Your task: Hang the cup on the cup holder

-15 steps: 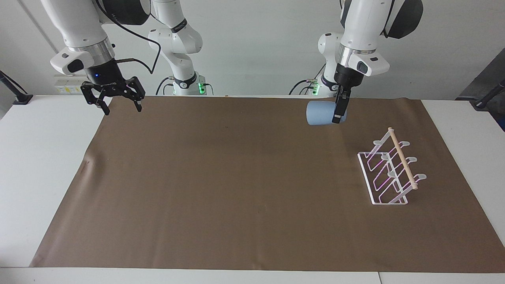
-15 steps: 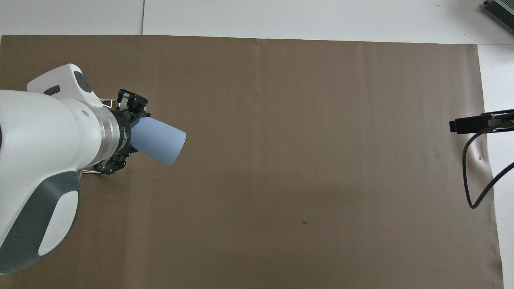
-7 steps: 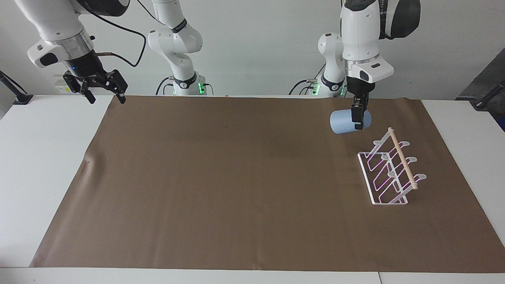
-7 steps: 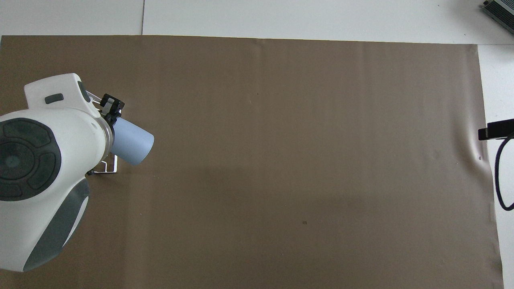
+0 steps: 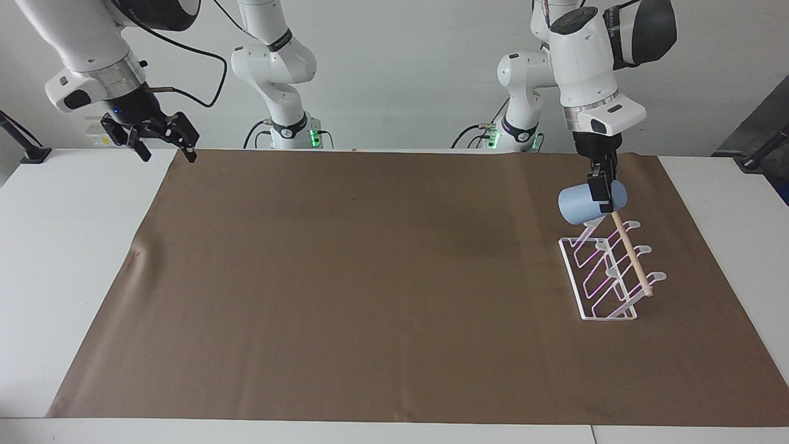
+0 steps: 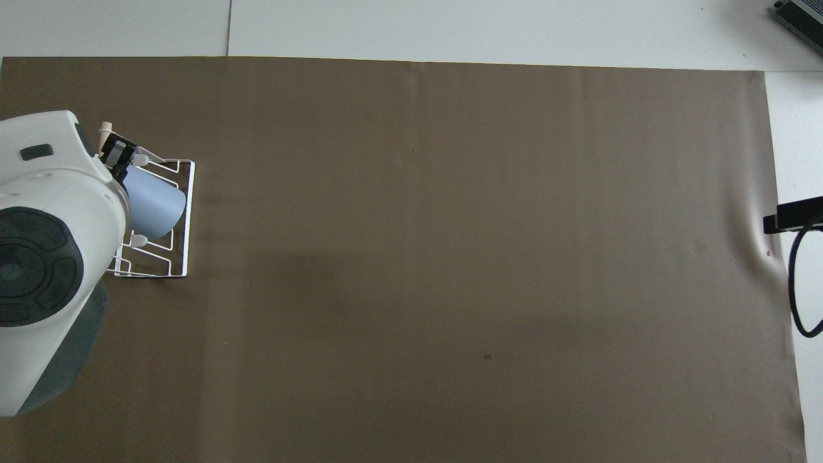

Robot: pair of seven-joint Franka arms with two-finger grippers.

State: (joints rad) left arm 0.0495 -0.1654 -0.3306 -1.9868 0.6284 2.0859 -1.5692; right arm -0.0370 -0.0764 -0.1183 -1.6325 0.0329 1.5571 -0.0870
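My left gripper (image 5: 599, 195) is shut on the rim of the light-blue cup (image 5: 579, 207), which it holds on its side in the air. The cup's closed base points toward the middle of the table. The cup hangs over the middle of the white wire cup holder (image 5: 607, 280). I cannot tell whether they touch. In the overhead view the cup (image 6: 154, 202) covers part of the cup holder (image 6: 181, 222). My right gripper (image 5: 167, 154) is open and empty, waiting by the mat's edge at the right arm's end.
A brown mat (image 5: 370, 283) covers most of the white table (image 5: 55, 246). It has a small crease (image 5: 134, 253) toward the right arm's end. The right gripper's black cable (image 6: 797, 283) hangs over that end of the mat.
My left gripper has carried the cup toward the left arm's end of the table, from beside the cup holder to over it. The right gripper drew back to the mat's side edge.
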